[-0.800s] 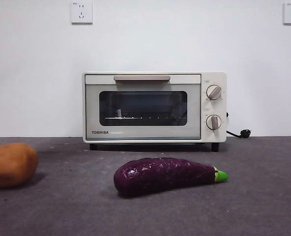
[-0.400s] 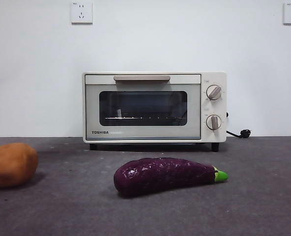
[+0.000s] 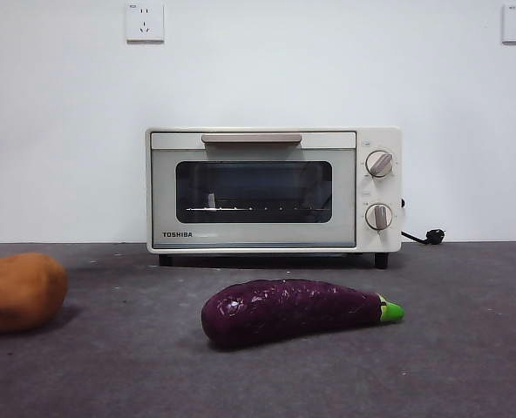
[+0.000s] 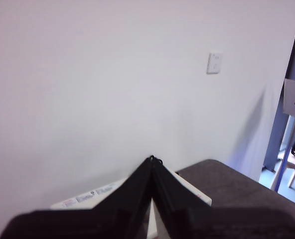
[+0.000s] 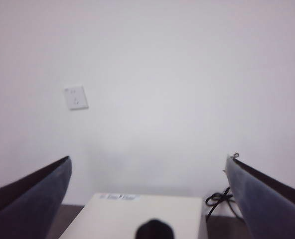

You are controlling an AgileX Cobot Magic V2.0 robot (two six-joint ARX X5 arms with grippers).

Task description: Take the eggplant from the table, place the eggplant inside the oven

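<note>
Down on the counter the eggplant lies crosswise before the shut oven, both claws high above it: left claw pinched together, right claw spread wide.

low front view, raised wrists, shared oven

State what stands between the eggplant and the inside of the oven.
The oven's door is shut, closing off the inside. The eggplant lies on the table before the oven, with bare table between them.
</note>
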